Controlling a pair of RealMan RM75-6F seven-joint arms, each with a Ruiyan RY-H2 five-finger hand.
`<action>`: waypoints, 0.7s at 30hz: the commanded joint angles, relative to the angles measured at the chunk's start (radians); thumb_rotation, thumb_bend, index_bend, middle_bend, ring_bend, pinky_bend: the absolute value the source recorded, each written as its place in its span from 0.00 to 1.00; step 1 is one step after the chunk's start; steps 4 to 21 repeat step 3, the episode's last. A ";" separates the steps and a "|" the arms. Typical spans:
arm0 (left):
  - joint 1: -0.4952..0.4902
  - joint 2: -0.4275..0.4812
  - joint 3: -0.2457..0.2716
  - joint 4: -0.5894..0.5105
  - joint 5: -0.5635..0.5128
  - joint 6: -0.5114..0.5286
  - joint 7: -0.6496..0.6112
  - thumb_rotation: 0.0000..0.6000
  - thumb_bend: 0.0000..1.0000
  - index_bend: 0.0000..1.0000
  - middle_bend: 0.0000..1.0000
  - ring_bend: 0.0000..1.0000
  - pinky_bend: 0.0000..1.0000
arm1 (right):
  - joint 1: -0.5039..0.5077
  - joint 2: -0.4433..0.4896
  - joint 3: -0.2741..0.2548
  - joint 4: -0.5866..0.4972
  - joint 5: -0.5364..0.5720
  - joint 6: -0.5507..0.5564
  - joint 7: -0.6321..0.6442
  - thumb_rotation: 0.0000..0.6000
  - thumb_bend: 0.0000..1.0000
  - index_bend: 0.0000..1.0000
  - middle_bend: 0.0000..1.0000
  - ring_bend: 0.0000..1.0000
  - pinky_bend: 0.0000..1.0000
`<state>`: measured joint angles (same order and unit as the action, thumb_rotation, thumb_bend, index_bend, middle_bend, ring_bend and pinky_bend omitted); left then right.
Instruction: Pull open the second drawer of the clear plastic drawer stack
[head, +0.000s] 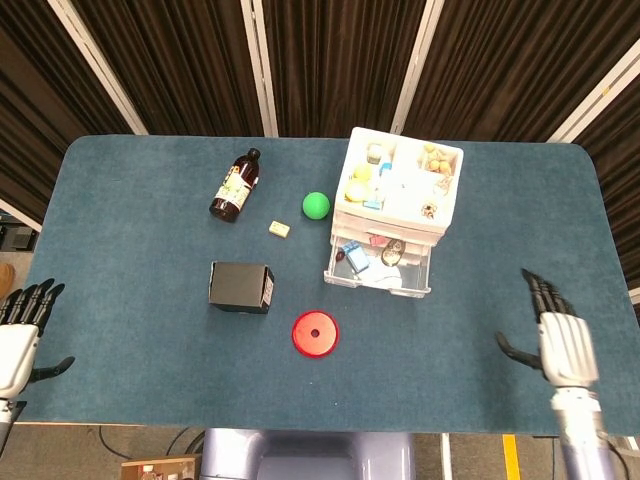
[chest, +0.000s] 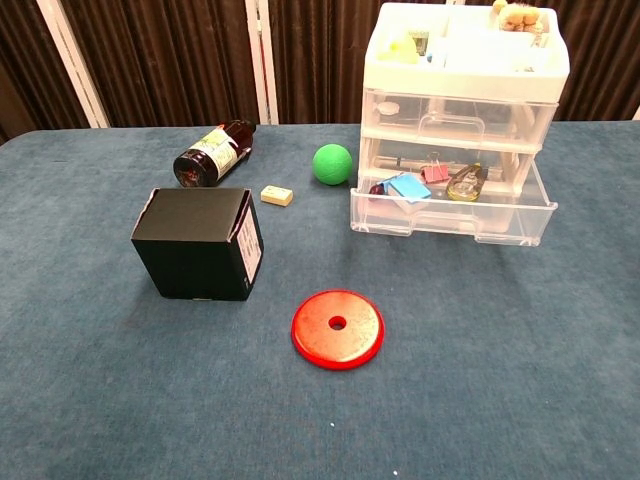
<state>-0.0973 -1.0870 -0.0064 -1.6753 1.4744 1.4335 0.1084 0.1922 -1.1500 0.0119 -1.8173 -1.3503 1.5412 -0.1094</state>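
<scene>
The clear plastic drawer stack (head: 400, 190) (chest: 465, 90) stands at the back right of the blue table, with small items in its open top tray. Its lowest drawer (head: 375, 283) (chest: 450, 222) is pulled out towards me and holds a blue item, pink clips and other small things. The drawers above it are closed. My right hand (head: 565, 340) hovers near the table's front right edge, well away from the stack, with fingers spread and nothing in it. At the front left edge my left hand (head: 20, 335) is also spread and holds nothing. The chest view shows neither hand.
A brown bottle (head: 235, 185) (chest: 213, 153) lies at the back left. A green ball (head: 316, 205) (chest: 333, 163) and a small cream block (head: 280, 229) (chest: 277, 195) sit left of the stack. A black box (head: 241, 287) (chest: 198, 243) and a red disc (head: 315, 333) (chest: 337, 328) lie nearer the front.
</scene>
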 joint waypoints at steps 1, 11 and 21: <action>0.002 -0.005 -0.003 0.006 -0.002 0.006 0.019 1.00 0.03 0.01 0.00 0.00 0.01 | -0.055 0.018 -0.037 0.099 -0.089 0.075 -0.027 1.00 0.21 0.00 0.00 0.00 0.02; 0.002 -0.007 -0.006 0.010 -0.001 0.011 0.021 1.00 0.03 0.01 0.00 0.00 0.00 | -0.067 0.008 -0.036 0.135 -0.108 0.096 -0.035 1.00 0.18 0.00 0.00 0.00 0.01; 0.002 -0.007 -0.006 0.010 -0.001 0.011 0.021 1.00 0.03 0.01 0.00 0.00 0.00 | -0.067 0.008 -0.036 0.135 -0.108 0.096 -0.035 1.00 0.18 0.00 0.00 0.00 0.01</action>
